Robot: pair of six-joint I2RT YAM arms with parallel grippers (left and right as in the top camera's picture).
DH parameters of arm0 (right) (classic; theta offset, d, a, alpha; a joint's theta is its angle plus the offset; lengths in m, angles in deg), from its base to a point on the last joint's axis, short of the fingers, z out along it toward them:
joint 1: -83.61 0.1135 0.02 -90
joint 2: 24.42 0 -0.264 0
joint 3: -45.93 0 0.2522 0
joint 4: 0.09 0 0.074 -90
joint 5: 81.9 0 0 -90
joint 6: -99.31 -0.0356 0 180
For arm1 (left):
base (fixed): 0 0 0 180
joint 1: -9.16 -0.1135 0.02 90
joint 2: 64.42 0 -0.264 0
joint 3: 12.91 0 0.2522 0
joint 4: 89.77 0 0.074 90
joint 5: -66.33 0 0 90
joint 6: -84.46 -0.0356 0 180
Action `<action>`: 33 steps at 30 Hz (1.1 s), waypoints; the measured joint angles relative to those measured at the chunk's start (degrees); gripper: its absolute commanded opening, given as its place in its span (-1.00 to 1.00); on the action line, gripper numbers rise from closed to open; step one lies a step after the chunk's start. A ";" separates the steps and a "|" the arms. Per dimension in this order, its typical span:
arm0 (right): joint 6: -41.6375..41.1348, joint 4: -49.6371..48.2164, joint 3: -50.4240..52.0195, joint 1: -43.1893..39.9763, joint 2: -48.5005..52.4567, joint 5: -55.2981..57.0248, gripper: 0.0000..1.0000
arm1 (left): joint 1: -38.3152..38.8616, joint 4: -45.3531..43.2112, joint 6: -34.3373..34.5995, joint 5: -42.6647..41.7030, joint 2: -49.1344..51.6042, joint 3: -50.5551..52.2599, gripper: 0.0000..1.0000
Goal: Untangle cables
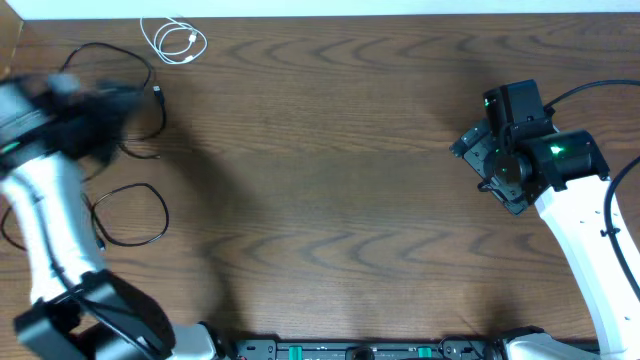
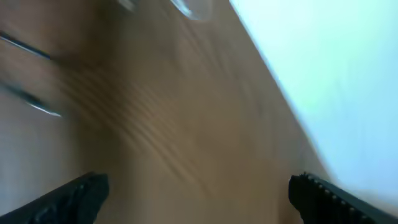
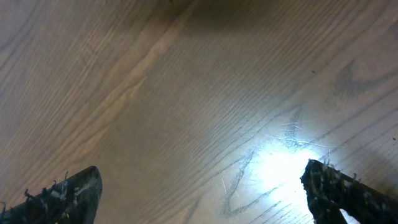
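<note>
Blurred above the table (image 1: pixel 330 200), the left jaws (image 2: pixel 199 186) gape wide and empty, with the black cables (image 1: pixel 164 215) looped just beside them and the white cable (image 1: pixel 172 40) coiled apart, near, ahead of them. The next grab looks best made on a single black strand near its plug, drawn clear of the rest. The right jaws (image 3: pixel 199 183) stand wide open on nothing, well apart from every cable.

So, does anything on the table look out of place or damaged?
Nothing looks damaged or spilled. The white cable lies coiled apart near the far edge; the black cables lie loose beside the left arm, which partly hides them.
</note>
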 measured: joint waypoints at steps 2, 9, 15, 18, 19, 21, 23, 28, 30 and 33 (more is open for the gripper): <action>0.00 0.00 0.00 0.00 0.00 0.00 0.99 | 6.75 2.10 -1.68 0.39 0.02 0.00 0.96; 0.00 -0.02 0.00 0.02 0.00 0.02 0.99 | 30.29 10.80 -9.94 11.26 0.11 0.00 0.96; 0.00 0.00 0.00 0.04 0.00 -0.02 0.99 | 41.40 11.72 -12.11 15.85 -0.66 0.02 0.96; 0.00 0.00 0.00 0.04 0.00 0.00 0.99 | 43.60 12.74 -12.09 18.58 -4.24 0.02 0.96; 0.00 0.00 0.00 0.04 0.00 0.00 0.99 | 44.02 13.60 -11.91 20.15 -6.21 0.02 0.96; 0.00 -0.02 0.00 0.04 0.00 0.00 0.99 | 44.63 15.72 -11.47 23.61 -11.52 0.02 0.96; 0.00 -0.02 0.00 0.04 0.00 0.00 0.99 | 45.00 18.12 -11.28 26.84 -17.53 0.02 0.96; 0.00 -0.04 0.00 0.04 0.02 0.00 0.99 | 45.13 24.68 -10.78 33.05 -29.70 0.66 0.96; 0.00 0.00 0.00 0.04 0.02 0.00 0.99 | 45.13 27.41 -10.56 34.45 -32.20 1.25 0.96; 0.00 -0.02 0.00 0.04 0.02 0.00 0.99 | 45.13 31.61 -10.38 35.65 -34.82 1.90 0.95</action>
